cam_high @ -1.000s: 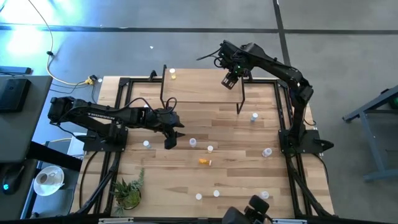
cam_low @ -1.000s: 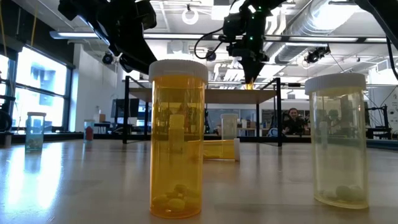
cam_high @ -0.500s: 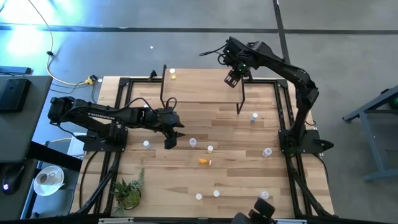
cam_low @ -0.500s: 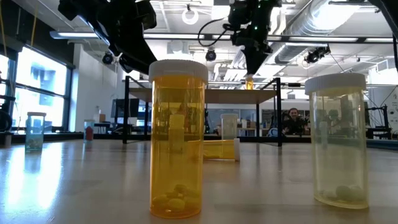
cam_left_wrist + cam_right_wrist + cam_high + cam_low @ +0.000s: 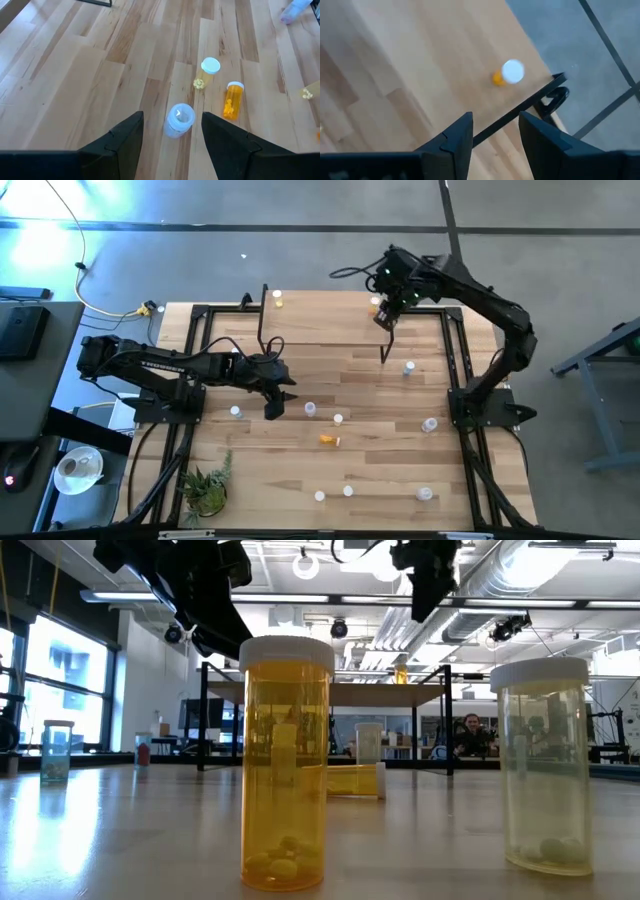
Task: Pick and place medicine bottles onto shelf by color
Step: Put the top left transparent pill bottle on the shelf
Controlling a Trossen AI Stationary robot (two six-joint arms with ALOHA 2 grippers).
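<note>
The bench (image 5: pixel 400 440) is a pale wood-plank top framed by black metal rails. At its far edge stands the shelf (image 5: pixel 320 315), a light-wood board on thin black legs. An orange bottle (image 5: pixel 375 304) with a white cap stands near the shelf's right end, and a yellowish bottle (image 5: pixel 277 300) near its left end.

The right gripper (image 5: pixel 388 319) hangs over the shelf's right end, just beside the orange bottle; its dark jaws stand parted with nothing between them, as the right wrist view shows above the round white cap (image 5: pixel 512 71).

The left gripper (image 5: pixel 274 404) hovers over the bench left of centre, jaws apart and empty. Through its wrist camera a bluish translucent bottle (image 5: pixel 179 120) stands just ahead of the jaws, a clear one with yellow pills (image 5: pixel 207 71) beyond it, and an orange bottle lying on its side (image 5: pixel 232 100) beside that.

Other small white-capped cylinders are scattered across the bench, too small in the high view for their body colours to be read. In the low view a glossy amber bottle (image 5: pixel 286 765) and a clear bottle (image 5: pixel 545 765) loom close, pills at the bottom of each; the arms are cut off at the upper edge.
</note>
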